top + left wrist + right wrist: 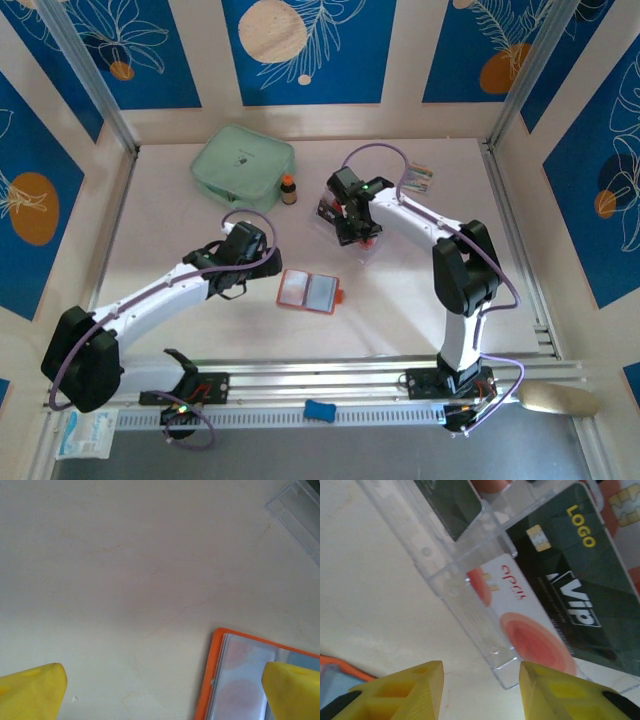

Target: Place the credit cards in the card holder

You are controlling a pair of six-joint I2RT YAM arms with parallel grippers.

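Bare worktop (165, 225) lies open left of the spread card holder (308, 292) and in the narrow strip between it and the clear case (470, 625), where the right gripper (480, 680) stands with fingers apart at the case's corner. The case's upright clear walls fence off the pale card (520, 615) and the black card (570, 580) on the side facing that gripper. Toward the far wall, the mint pouch (243, 160), 1 small bottle (289, 189) and a packet (416, 181) take up room, and the 2 arms cross the middle.
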